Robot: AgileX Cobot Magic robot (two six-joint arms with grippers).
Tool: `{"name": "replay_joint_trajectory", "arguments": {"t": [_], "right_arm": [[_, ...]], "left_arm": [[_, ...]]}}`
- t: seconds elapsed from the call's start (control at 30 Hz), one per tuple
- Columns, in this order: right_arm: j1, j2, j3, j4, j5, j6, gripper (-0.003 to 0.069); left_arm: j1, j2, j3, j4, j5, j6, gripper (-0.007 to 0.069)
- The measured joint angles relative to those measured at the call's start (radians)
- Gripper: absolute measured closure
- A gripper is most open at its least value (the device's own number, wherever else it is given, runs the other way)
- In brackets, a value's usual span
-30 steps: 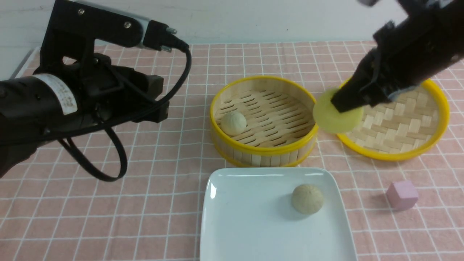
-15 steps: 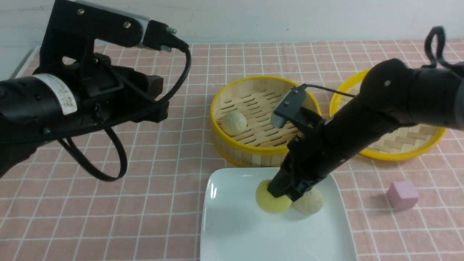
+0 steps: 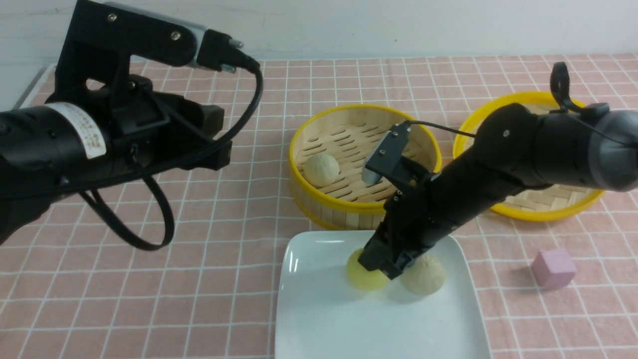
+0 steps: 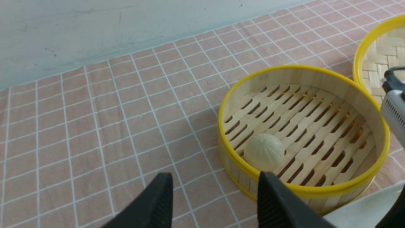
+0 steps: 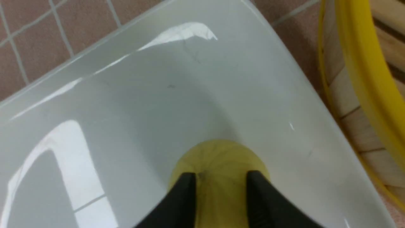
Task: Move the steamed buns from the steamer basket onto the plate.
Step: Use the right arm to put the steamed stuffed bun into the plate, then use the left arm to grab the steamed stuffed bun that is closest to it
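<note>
Centrally, the white square plate (image 3: 339, 324) (image 5: 142, 110) lies on the pink checked tabletop (image 3: 224, 279), on the robot's side of the steamer basket (image 3: 349, 207) (image 4: 303, 80) (image 5: 364, 79) and just beside its wall. The right gripper (image 3: 381, 267) (image 5: 221, 175) reaches down from the right onto the plate, its two black fingers (image 5: 186, 196) standing on either side of the light yellow bun (image 3: 361, 276) (image 5: 221, 155). This bun sits on the plate's glossy surface, towards the edge nearest the basket. A gap shows between the fingers, with the bun filling it. Whether the fingers press the bun or merely flank it cannot be told from either view. A pale beige bun (image 3: 426, 276) rests on the plate just to the right of the yellow one, partly behind the gripper in the front view. The other pale beige bun (image 3: 321, 168) (image 4: 264, 152) lies on the slotted floor of the basket, close against the left side of the wall. The left gripper (image 4: 215, 199) hangs apart from the basket on its left side, jaws spread wide with nothing between them, above bare cloth. The woven, yellow-rimmed lid (image 3: 543, 215) (image 4: 379, 53) lies flat to the right of the basket, partly covered by the right arm in the front view. A pink cube (image 3: 552, 268) stands alone on the cloth to the right of the plate, well apart from it.
</note>
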Motion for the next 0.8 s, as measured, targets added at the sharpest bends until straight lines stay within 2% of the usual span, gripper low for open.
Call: {"name": "replay_joint_trajectory", "arguments": {"t": [0.03, 0.07, 0.1, 0.13, 0.17, 0.2, 0.23, 0.3, 0.47, 0.6, 0.8], "right_arm": [[0.0, -0.002, 0.0, 0.0, 0.0, 0.002, 0.0329], [0.0, -0.021, 0.0, 0.0, 0.0, 0.013, 0.0237], [0.0, -0.024, 0.0, -0.001, 0.0, 0.015, 0.0207], [0.0, -0.048, 0.0, -0.001, 0.0, 0.02, 0.011], [0.0, -0.055, 0.0, -0.001, 0.0, 0.02, 0.01], [0.0, -0.081, 0.0, -0.001, -0.002, 0.02, 0.0043], [0.0, -0.103, 0.0, -0.001, -0.008, 0.02, 0.0027], [0.0, -0.138, 0.0, -0.002, -0.021, 0.02, 0.0023], [0.0, -0.326, 0.0, -0.065, -0.147, 0.023, 0.0096], [0.0, -0.517, 0.0, -0.12, -0.231, 0.03, 0.0119], [-0.029, -0.792, 0.009, -0.227, -0.229, 0.165, 0.012]], "left_arm": [[0.0, 0.0, 0.0, 0.0, 0.0, 0.0, 0.0239], [0.0, 0.0, 0.0, 0.0, 0.0, 0.0, 0.0239], [0.0, 0.0, 0.0, 0.0, 0.0, 0.0, 0.0239], [0.0, 0.0, 0.0, 0.0, 0.0, 0.0, 0.0239], [0.0, 0.0, 0.0, 0.0, 0.0, 0.0, 0.0239], [0.0, 0.0, 0.0, 0.0, 0.0, 0.0, 0.0239], [0.0, 0.0, 0.0, 0.0, 0.0, 0.0, 0.0239], [0.0, 0.0, 0.0, 0.0, 0.0, 0.0, 0.0239], [0.0, 0.0, 0.0, 0.0, 0.002, 0.0, 0.0239], [0.0, 0.0, 0.0, 0.0, 0.003, 0.0, 0.0239], [-0.011, 0.015, -0.001, -0.004, -0.072, 0.0, 0.0239]]}}
